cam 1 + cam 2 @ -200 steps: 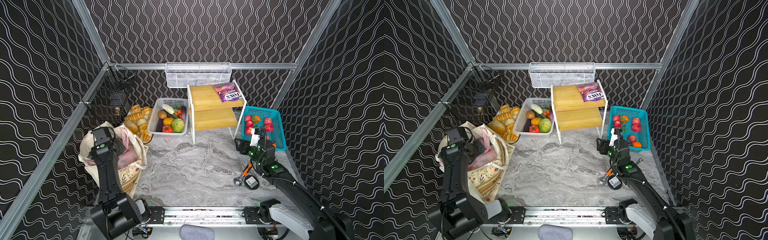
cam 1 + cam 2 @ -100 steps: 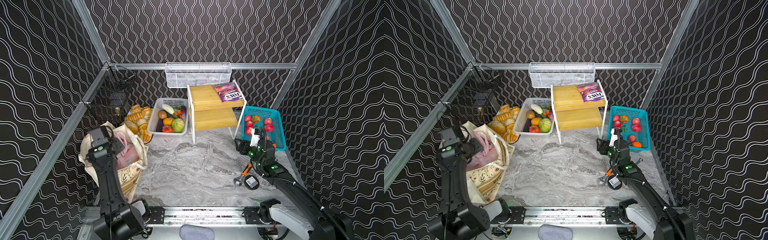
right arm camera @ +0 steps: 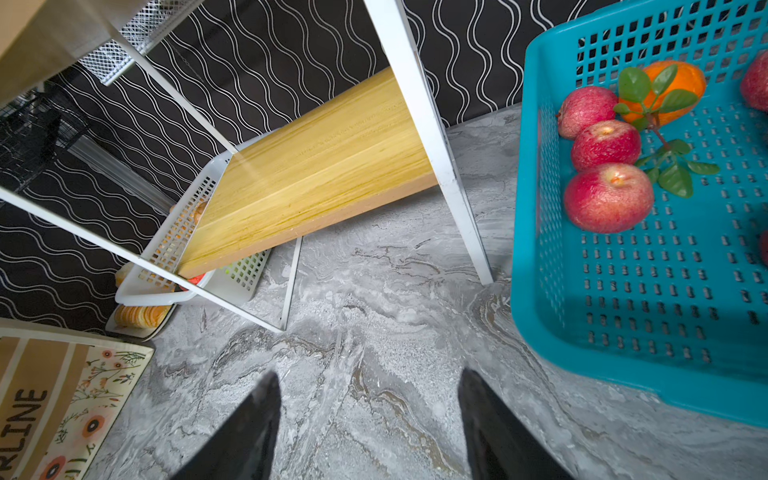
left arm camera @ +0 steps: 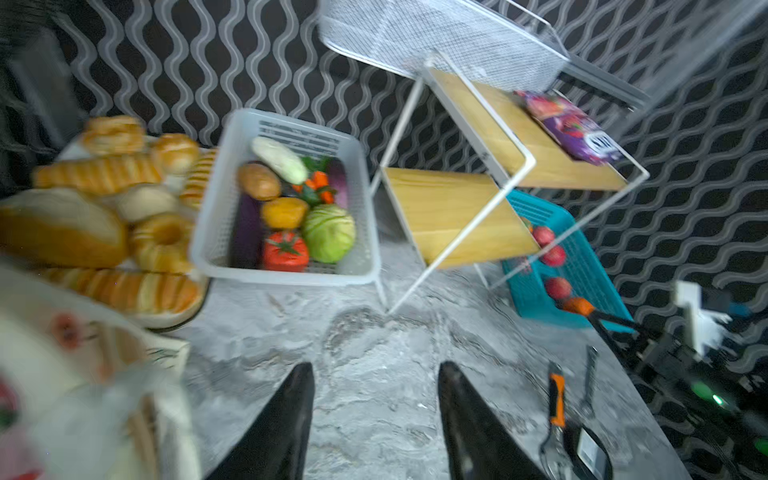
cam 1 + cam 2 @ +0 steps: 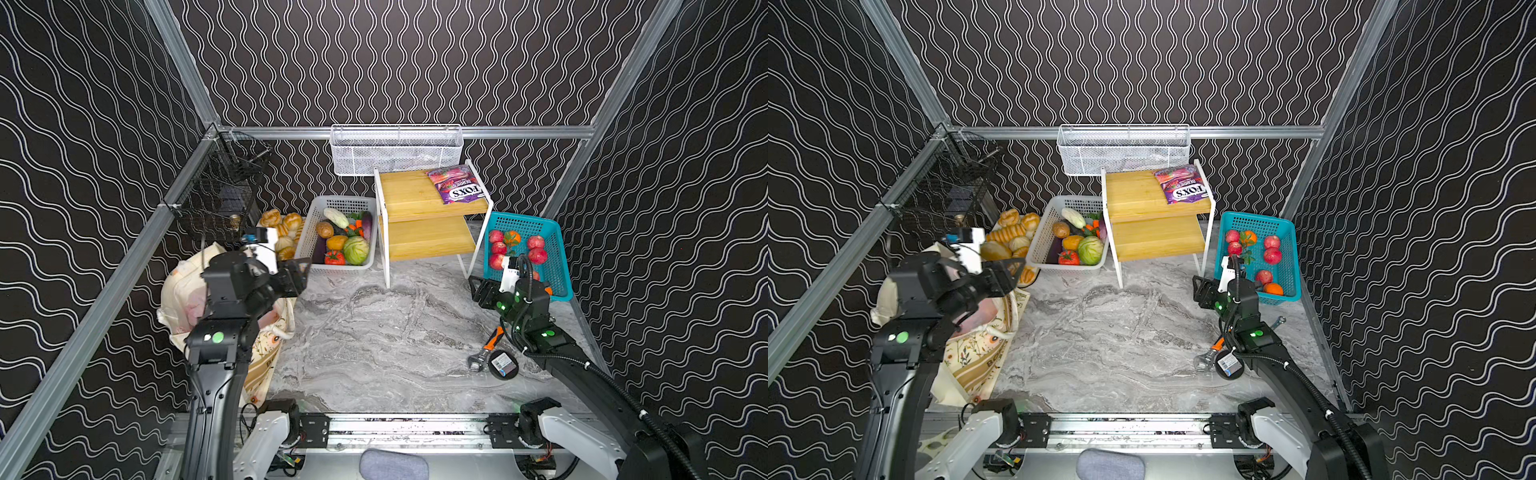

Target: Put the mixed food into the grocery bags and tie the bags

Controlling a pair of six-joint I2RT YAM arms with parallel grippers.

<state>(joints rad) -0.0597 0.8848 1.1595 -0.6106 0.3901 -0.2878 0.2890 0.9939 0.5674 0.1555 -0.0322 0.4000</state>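
Tabletop (image 5: 374, 332) looks like grey veined stone, smooth with a dull sheen. The two-tier shelf (image 5: 411, 195) is pale wood boards, grain showing, in a white painted metal frame. The teal basket (image 3: 582, 291) is glossy moulded plastic full of holes, and the white basket (image 5: 307, 241) is the same stuff but duller. The hanging basket (image 5: 395, 153) is fine white-coated metal mesh. Canvas tote (image 5: 976, 365) is matt cream cloth, printed. FOX'S candy bag (image 5: 457, 189) is shiny foil.

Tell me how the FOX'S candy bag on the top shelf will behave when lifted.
Probably floppy: the FOX'S bag is a flat, wrinkled pouch. Its film looks glossy, so it may slip. Lying flat, it should not roll.
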